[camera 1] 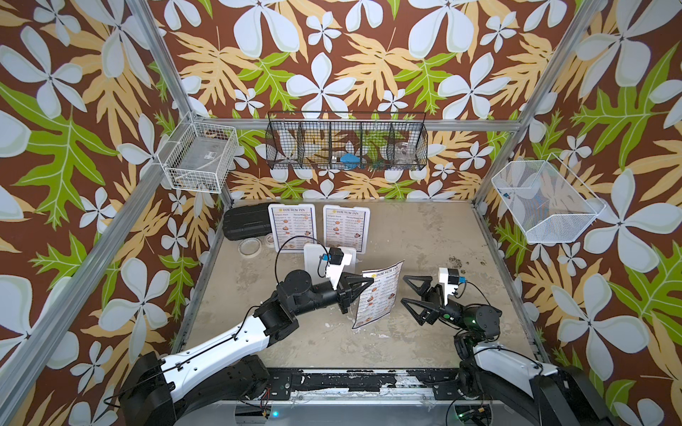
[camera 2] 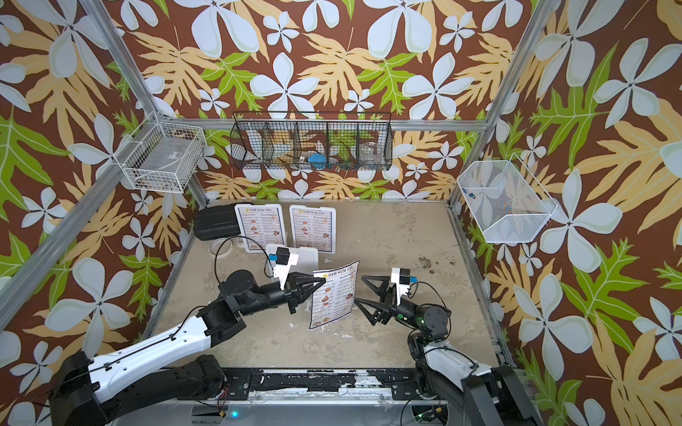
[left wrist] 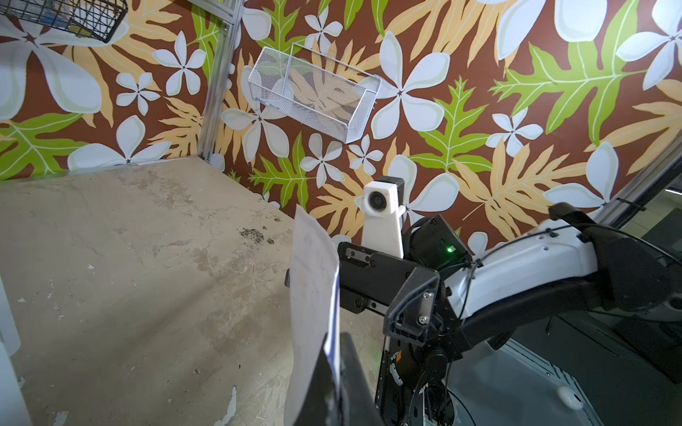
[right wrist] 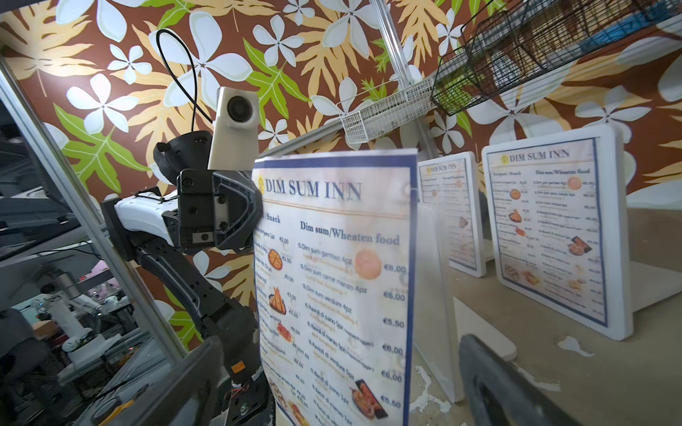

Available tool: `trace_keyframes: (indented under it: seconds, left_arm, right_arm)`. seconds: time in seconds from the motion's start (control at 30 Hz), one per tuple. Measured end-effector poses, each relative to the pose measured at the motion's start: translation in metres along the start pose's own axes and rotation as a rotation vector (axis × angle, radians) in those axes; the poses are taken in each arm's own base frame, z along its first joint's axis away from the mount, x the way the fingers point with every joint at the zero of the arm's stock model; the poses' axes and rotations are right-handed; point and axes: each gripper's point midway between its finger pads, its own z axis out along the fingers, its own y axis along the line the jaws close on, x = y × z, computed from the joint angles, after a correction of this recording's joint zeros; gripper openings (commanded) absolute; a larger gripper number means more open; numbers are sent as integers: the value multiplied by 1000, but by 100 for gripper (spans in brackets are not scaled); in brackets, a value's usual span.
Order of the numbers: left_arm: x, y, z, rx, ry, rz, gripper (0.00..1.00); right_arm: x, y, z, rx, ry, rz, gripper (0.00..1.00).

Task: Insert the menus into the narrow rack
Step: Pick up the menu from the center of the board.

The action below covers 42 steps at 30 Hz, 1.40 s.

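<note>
Three menus (camera 1: 378,295), three white panels (camera 1: 312,258), three wire baskets (camera 1: 347,144), two claws (camera 1: 403,289), one black case (camera 1: 247,221).

The held menu (camera 1: 377,295) hangs upright between your left jaws and your spread right jaws, barring the way across. Past your left jaws toward the back wall stand a blank white panel (camera 1: 313,262) and two standing menus (camera 1: 291,227). Past your right jaws the same way, the counter (camera 1: 424,236) lies bare.

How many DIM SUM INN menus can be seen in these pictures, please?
3. One menu is held upright in the shut left claw. Two other menus stand side by side at the back, each against a white panel. No more seem hidden.
</note>
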Motion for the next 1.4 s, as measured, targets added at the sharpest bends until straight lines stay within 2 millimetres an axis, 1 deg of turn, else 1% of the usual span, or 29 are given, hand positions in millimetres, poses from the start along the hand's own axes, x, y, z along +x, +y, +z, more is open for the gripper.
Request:
trace_keyframes:
  seconds: [0.1, 0.13, 0.2, 0.27, 0.33, 0.43, 0.53, 0.63, 0.67, 0.87, 0.93, 0.97, 1.03, 1.1, 1.17, 1.2, 1.27, 1.33, 1.4]
  left_arm:
    - [-4, -4, -3, 13, -11, 7, 0]
    - [-5, -6, -4, 16, -14, 9, 0]
    - [-7, -8, -5, 23, -19, 13, 0]
    - [-7, -9, -5, 27, -17, 14, 0]
    - [-6, -8, -5, 23, -13, 18, 0]
    - [-5, -4, -5, 2, -13, 20, 0]
    - [-7, -3, -7, -10, -20, 27, 0]
    - [-9, -3, -8, -15, -27, 28, 0]
    - [-9, -2, -8, -19, -27, 30, 0]
    - [-8, 0, -7, -27, -23, 30, 0]
    - [-7, 2, -7, -37, -22, 29, 0]
    - [-7, 4, -7, -46, -23, 28, 6]
    - [-6, 7, -7, -66, -23, 28, 29]
    - [-5, 13, -8, -98, -19, 33, 46]
    - [-3, 22, -9, -145, -16, 26, 65]
    - [-3, 26, -10, -167, -17, 27, 69]
    - [1, 36, -13, -210, -19, 24, 71]
    - [6, 50, -18, -250, -14, 21, 71]
    - [7, 72, -27, -299, -21, 1, 68]
  right_arm:
    - [8, -8, 9, -21, 47, 96, 100]
    - [9, -9, 14, -29, 55, 117, 97]
    - [13, -5, 23, -70, 85, 133, 92]
    - [18, 3, 31, -119, 117, 143, 86]
    - [17, 7, 34, -142, 124, 145, 81]
    - [14, 15, 32, -160, 115, 131, 75]
    - [12, 23, 28, -177, 105, 109, 59]
    - [11, 24, 28, -180, 102, 104, 37]
    - [11, 23, 28, -179, 103, 106, 32]
    - [11, 21, 31, -175, 104, 114, 14]
    - [9, 21, 31, -176, 100, 110, 11]
    - [9, 22, 30, -178, 98, 107, 11]
    - [7, 24, 30, -180, 94, 101, 8]
    - [4, 25, 30, -182, 85, 92, 4]
    - [-4, 28, 33, -194, 70, 71, 2]
    - [-8, 30, 34, -201, 61, 57, 0]
    - [-20, 34, 37, -212, 34, 25, 0]
    - [-32, 38, 40, -222, 8, -10, 0]
    - [-43, 40, 44, -221, -14, -46, 0]
